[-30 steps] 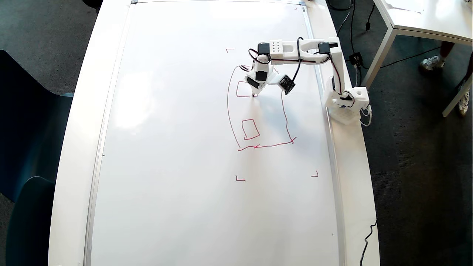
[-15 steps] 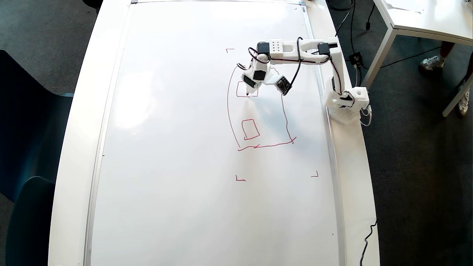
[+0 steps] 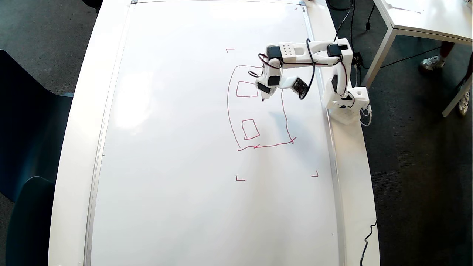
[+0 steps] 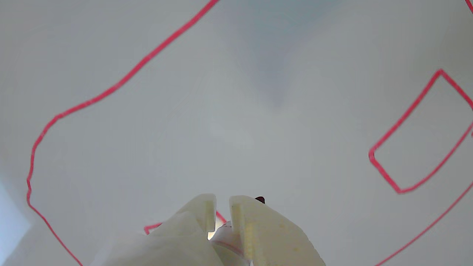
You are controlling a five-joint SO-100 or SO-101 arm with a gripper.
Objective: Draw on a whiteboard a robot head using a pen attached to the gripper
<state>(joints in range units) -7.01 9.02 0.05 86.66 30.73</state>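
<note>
The claw (image 3: 263, 96) is clamping the pen (image 4: 260, 200), tip hanging just right of the upper box in the overhead view, inside the robot head (image 3: 230, 111) outline on the whiteboard (image 3: 177, 147); I'm guessing the next box is going to its right

Bright glare, soft shadows, blurry wrist view

The overhead view looks straight down from high above, taking in most of the whiteboard (image 3: 192, 155), its long side running top to bottom of the frame, with dark floor at both edges. The wrist view rides just behind the gripper (image 4: 221, 207), whose fingertips rise from the bottom centre, and looks closely down at the board. Both share the red robot head (image 3: 258, 107) lines in the overhead's upper right.
</note>
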